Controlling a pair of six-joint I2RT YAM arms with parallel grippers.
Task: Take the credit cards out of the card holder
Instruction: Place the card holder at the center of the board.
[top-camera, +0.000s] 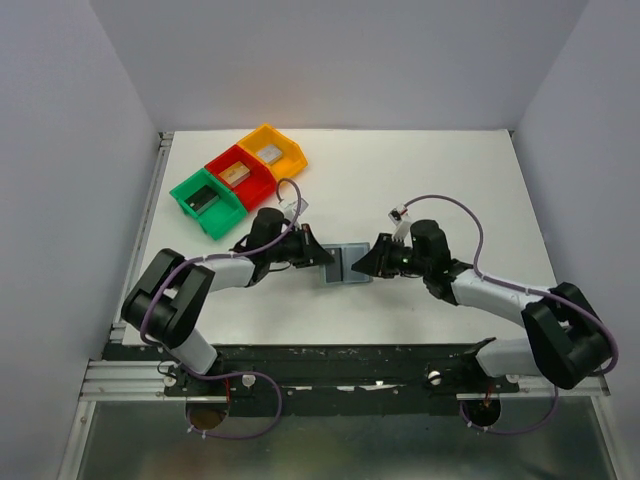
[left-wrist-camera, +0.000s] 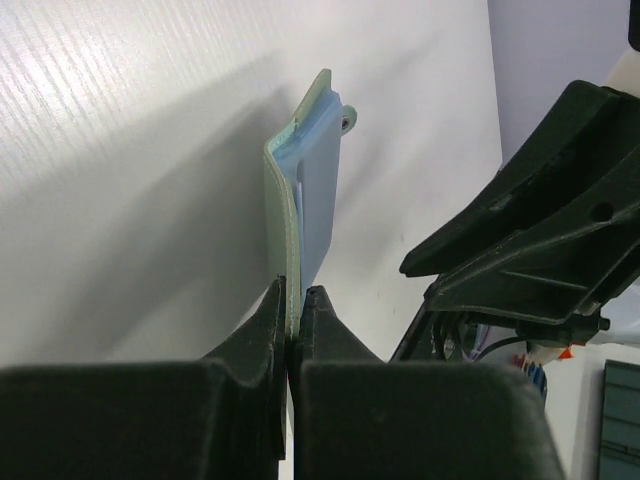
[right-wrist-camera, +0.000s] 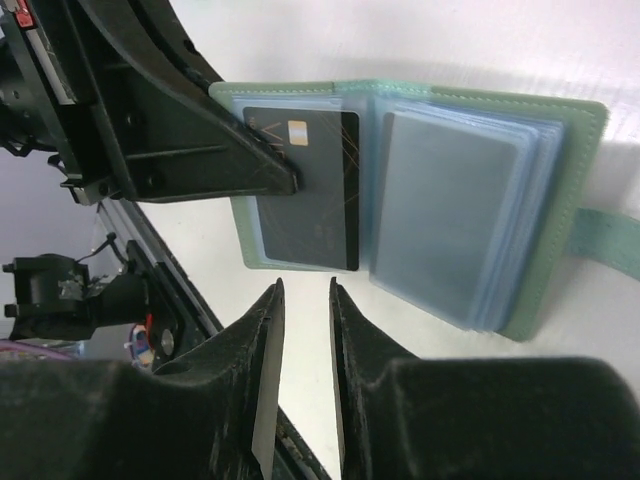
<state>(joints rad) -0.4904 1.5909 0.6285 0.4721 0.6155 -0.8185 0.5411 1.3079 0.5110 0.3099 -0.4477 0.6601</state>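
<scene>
The card holder is held open above the white table between my two grippers. In the right wrist view its green cover frames a black credit card in the left sleeve and a stack of pale blue sleeves on the right; other cards cannot be made out. My left gripper is shut on the holder's green left edge, holding that panel. My right gripper stands just short of the black card's lower edge. Its jaws are a narrow gap apart with nothing between them.
Green, red and yellow bins holding black, tan and grey blocks stand at the back left, beyond the left arm. A green strap sticks out from the holder's right side. The table's front rail runs behind the arm bases.
</scene>
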